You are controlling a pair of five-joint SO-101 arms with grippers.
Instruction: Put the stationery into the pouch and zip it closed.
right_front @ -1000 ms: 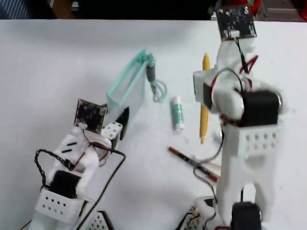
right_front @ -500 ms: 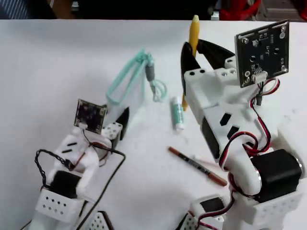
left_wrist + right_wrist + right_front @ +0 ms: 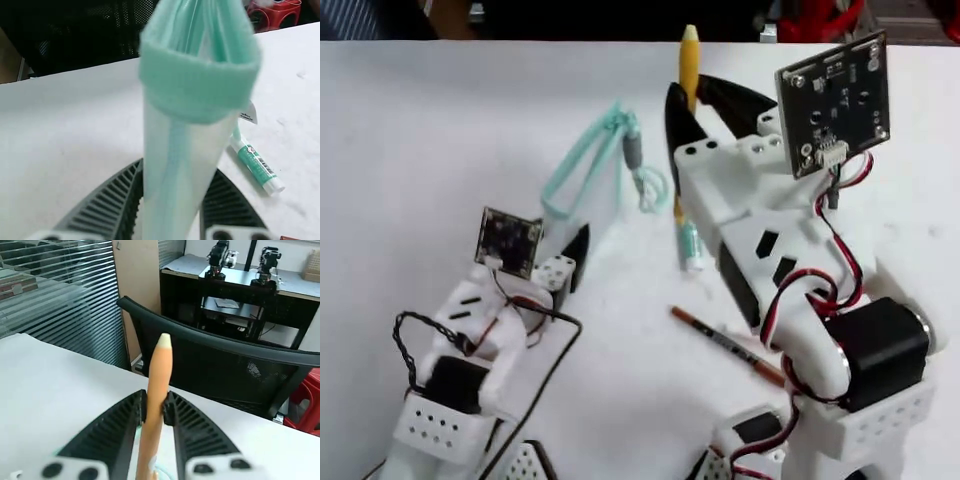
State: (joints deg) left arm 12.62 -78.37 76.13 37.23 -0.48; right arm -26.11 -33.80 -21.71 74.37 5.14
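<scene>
A clear pouch with mint-green trim (image 3: 582,188) stands on the table, its mouth open, and my left gripper (image 3: 576,250) is shut on its near end; the left wrist view has the pouch (image 3: 192,120) between the two jaws. My right gripper (image 3: 692,105) is shut on a yellow pen (image 3: 688,60), held in the air to the right of the pouch, tip pointing away. In the right wrist view the yellow pen (image 3: 154,405) sticks out between the jaws. A white-and-green glue stick (image 3: 690,248) and a brown pencil (image 3: 725,344) lie on the table.
The pouch's zipper pull and ring (image 3: 642,175) lie beside its far end. The white table (image 3: 440,120) has free room on the left and far side. The glue stick (image 3: 255,165) lies just right of the pouch. A black chair (image 3: 225,365) stands beyond the table edge.
My right arm has lifted the yellow pen off the table and carried it left toward the pouch. The left arm and the pouch have stayed still.
</scene>
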